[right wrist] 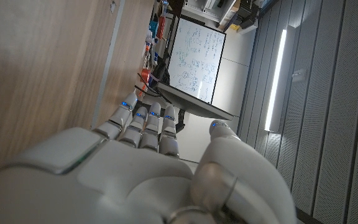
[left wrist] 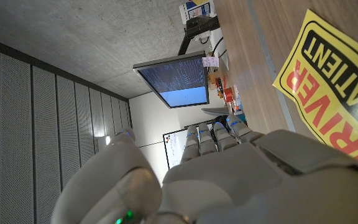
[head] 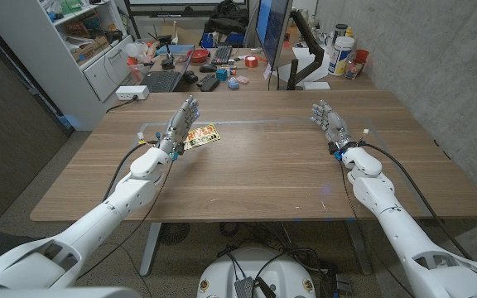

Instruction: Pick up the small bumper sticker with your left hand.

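Wood-grain table (head: 263,157) spans the scene, with a cluttered desk and monitor (head: 273,29) beyond its far edge and a concrete wall to one side. Near the table's left half, the left hand (head: 180,124) hovers edge-on above the table, fingers extended and loosely apart, holding nothing. The small bumper sticker (head: 200,136) lies flat on the table just beside that hand, on its inner side. Across the table the right hand (head: 330,126) hovers the same way, fingers apart and empty. From the left wrist, the sticker (left wrist: 334,99) reads as yellow with black and red lettering, close beside the hand (left wrist: 229,180). From the right wrist, the hand (right wrist: 142,174) rises beside bare wood and 1 ceiling light strip (right wrist: 277,81).
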Available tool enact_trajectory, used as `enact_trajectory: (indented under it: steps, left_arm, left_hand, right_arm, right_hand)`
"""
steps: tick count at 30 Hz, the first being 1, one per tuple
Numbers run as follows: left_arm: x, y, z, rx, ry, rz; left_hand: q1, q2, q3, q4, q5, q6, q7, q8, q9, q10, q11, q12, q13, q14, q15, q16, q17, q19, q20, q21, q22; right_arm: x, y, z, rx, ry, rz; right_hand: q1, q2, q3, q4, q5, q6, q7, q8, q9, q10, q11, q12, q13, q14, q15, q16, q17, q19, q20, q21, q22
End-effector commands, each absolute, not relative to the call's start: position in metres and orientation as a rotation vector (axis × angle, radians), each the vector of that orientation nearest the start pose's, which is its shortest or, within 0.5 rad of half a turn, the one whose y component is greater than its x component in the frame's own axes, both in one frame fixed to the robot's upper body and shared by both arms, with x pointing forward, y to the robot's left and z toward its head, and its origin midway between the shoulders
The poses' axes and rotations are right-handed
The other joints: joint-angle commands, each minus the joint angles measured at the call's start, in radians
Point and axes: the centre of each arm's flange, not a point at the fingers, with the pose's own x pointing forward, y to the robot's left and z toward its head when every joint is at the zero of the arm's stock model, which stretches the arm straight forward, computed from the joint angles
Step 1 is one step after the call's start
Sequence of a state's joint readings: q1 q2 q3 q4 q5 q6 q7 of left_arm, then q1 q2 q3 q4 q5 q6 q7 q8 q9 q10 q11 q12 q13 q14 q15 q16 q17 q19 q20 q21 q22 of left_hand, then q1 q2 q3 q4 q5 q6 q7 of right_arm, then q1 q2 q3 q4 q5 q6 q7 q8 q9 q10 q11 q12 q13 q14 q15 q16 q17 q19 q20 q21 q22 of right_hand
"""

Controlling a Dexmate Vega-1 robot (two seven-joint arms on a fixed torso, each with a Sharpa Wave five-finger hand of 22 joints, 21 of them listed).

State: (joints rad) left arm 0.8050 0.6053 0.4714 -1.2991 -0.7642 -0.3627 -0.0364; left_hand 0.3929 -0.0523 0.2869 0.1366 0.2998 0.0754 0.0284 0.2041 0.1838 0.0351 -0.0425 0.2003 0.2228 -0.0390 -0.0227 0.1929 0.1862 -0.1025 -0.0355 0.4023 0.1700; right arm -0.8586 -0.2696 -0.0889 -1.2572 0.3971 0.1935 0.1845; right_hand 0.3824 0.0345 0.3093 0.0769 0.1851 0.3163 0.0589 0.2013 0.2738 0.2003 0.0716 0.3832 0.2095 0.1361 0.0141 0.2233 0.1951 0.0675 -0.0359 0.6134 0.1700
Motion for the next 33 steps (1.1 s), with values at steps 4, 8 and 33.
enact_trajectory:
  steps: [4,8,33]
  left_arm:
    - [0.637,0.310,-0.018,-0.023,-0.654,-0.234]
    - [0.636,0.314,-0.019,-0.009,-0.649,-0.239]
    - [0.629,0.336,-0.029,0.023,-0.648,-0.202]
  left_hand:
    - [0.008,0.010,0.000,-0.008,0.005,0.015,-0.001,0.010,0.004,0.012,0.002,0.012,-0.004,0.009,-0.002,0.011,0.003,0.004,-0.038,-0.005,0.004]
    - [0.009,0.011,0.000,-0.009,0.006,0.018,0.000,0.010,0.004,0.015,0.002,0.013,-0.005,0.011,-0.002,0.011,0.002,0.006,-0.038,-0.007,0.004]
    - [0.014,0.016,-0.003,-0.013,0.009,0.027,-0.001,0.009,0.005,0.023,0.001,0.012,-0.015,0.020,-0.004,0.010,0.001,0.009,-0.034,-0.020,0.004]
  right_arm:
    - [0.668,-0.292,-0.028,0.082,-0.601,0.192]
    - [0.668,-0.294,-0.029,0.087,-0.603,0.187]
    - [0.667,-0.304,-0.035,0.138,-0.629,0.145]
  right_hand:
    - [0.001,0.008,0.005,-0.005,0.005,0.007,-0.004,0.002,-0.004,0.013,0.000,-0.007,0.000,0.010,-0.001,0.001,0.001,0.006,-0.018,-0.007,0.003]
    - [0.002,0.009,0.005,-0.006,0.005,0.008,-0.004,0.002,-0.006,0.015,0.000,-0.008,-0.002,0.011,-0.001,0.000,0.000,0.007,-0.018,-0.009,0.003]
    - [0.002,0.013,0.005,-0.012,0.004,0.013,-0.011,0.001,-0.020,0.020,-0.002,-0.018,-0.012,0.023,-0.006,-0.001,-0.004,0.021,-0.015,-0.018,0.003]
